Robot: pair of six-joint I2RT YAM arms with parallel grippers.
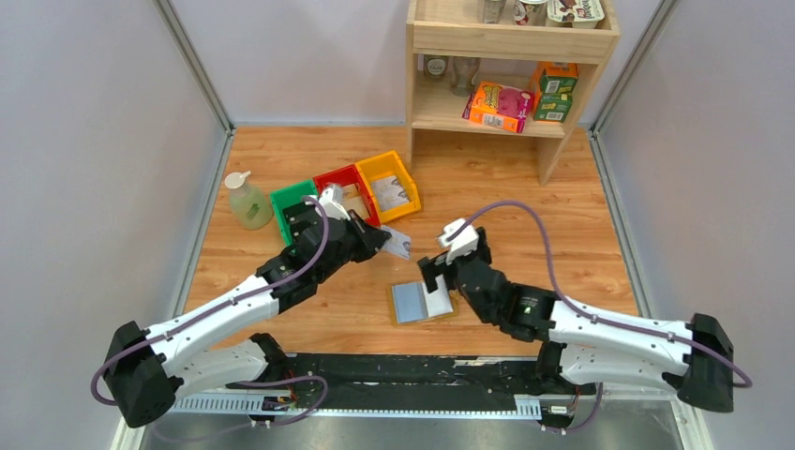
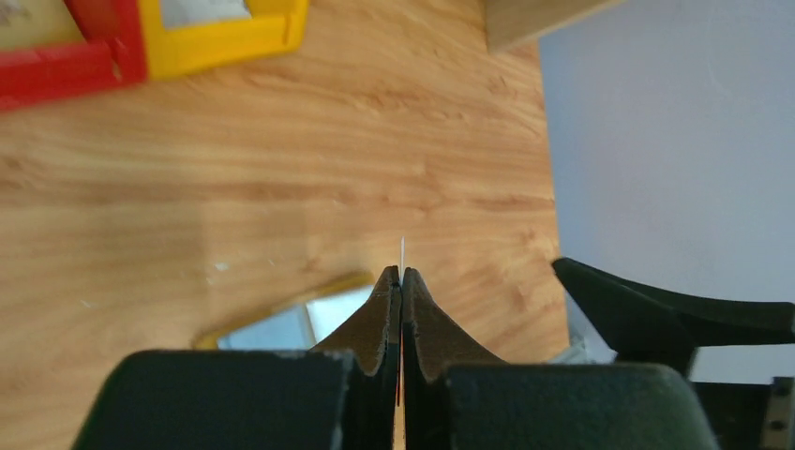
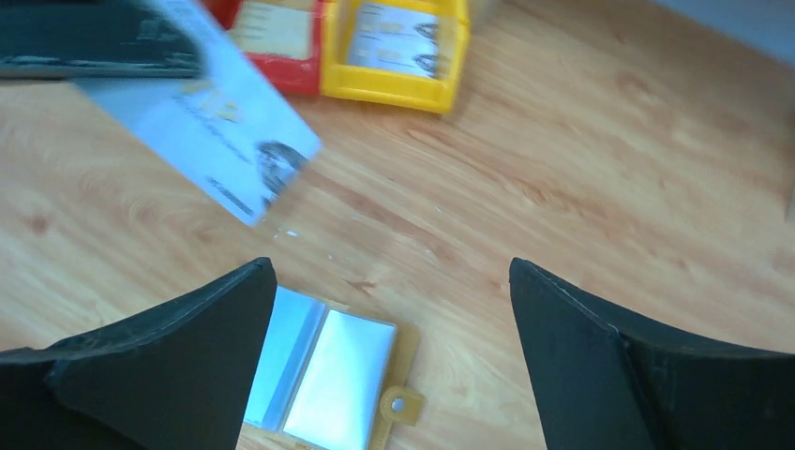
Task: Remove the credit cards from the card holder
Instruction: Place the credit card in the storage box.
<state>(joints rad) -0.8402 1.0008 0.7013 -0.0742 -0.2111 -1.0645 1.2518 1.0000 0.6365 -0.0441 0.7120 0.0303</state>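
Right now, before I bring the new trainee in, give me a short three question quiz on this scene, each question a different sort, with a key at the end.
1. True or false: the left arm's fingers are shut on a pale, thin rectangular credit card.
2. The mustard-yellow folding card holder is: A) folded shut; B) lying open on the wooden table; C) lifted clear by the right arm.
3. Fill in: the right arm's fingers stand ____ above the card holder.
Key: 1 true; 2 B; 3 open.
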